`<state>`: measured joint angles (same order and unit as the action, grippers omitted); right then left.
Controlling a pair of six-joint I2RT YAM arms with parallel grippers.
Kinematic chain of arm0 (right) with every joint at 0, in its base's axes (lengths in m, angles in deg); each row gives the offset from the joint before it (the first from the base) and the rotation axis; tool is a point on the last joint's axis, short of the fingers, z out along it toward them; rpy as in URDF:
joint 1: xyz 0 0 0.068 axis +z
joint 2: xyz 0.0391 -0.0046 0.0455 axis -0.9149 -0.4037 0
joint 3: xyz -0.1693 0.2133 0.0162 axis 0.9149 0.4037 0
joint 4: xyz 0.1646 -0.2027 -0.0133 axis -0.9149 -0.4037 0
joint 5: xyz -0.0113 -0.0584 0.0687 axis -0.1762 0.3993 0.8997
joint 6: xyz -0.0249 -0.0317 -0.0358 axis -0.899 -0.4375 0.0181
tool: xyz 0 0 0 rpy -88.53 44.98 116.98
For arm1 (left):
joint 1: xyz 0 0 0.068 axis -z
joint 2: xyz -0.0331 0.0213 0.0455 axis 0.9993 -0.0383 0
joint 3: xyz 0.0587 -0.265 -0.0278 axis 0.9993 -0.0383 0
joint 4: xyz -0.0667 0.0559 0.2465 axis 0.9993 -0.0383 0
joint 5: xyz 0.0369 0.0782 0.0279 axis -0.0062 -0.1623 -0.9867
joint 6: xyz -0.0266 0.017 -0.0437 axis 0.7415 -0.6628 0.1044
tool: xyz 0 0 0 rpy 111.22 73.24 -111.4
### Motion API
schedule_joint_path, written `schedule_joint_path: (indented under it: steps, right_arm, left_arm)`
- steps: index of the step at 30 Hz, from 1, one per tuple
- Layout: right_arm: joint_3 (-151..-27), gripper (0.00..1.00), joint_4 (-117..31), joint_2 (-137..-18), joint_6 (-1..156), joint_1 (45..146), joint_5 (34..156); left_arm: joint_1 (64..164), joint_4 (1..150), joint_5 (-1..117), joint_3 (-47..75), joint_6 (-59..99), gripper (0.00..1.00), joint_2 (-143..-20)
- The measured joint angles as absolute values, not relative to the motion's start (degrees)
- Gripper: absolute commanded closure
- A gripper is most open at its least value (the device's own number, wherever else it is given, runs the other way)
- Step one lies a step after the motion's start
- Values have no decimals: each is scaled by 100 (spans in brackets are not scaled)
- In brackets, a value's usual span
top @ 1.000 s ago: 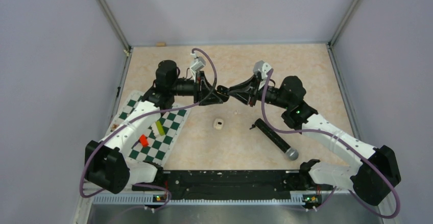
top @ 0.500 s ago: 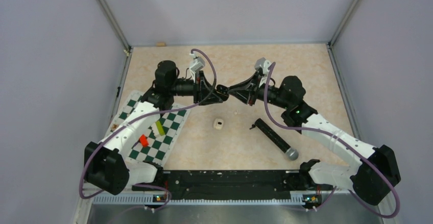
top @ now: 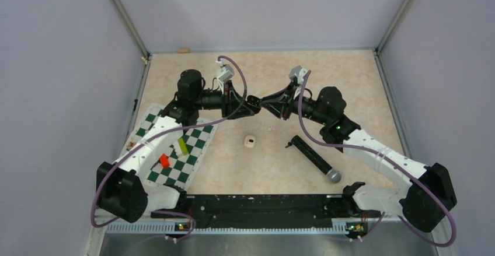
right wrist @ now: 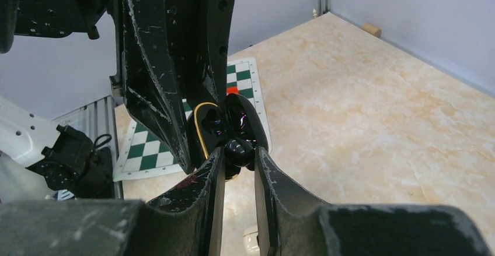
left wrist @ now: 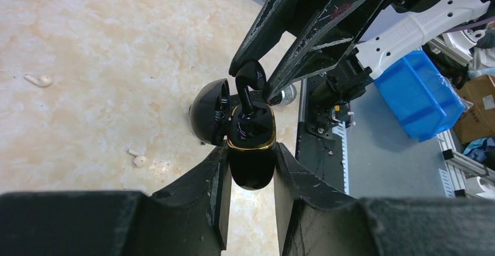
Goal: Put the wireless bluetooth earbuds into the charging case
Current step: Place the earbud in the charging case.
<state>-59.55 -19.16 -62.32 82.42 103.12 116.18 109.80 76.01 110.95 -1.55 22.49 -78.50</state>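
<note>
My left gripper is shut on a black charging case with a gold rim, held above the table with its lid open. My right gripper is shut on a dark earbud, whose stem sits at the case mouth. The two grippers meet tip to tip in the top view, left and right. Two whitish earbuds lie loose on the table; one shows in the top view.
A small white case lies below the grippers. A black microphone lies to its right. A chessboard mat at the left carries a red block and a yellow-green block.
My right gripper has edged left toward the case with the dark earbud. The left gripper and case have shifted only slightly.
</note>
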Motion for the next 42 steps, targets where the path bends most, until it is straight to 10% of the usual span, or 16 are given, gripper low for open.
schedule_joint_path:
  steps: [13, 42]
  right_arm:
    - [-6034, 74, -2052, -6299, 8233, 10397, 11423]
    - [-7341, 27, -3429, -6299, 8052, 10498, 12143]
  left_arm:
    - [10978, 7551, 11012, -177, 2153, 100, -7850]
    - [10961, 7946, 11344, -177, 2212, 100, -7721]
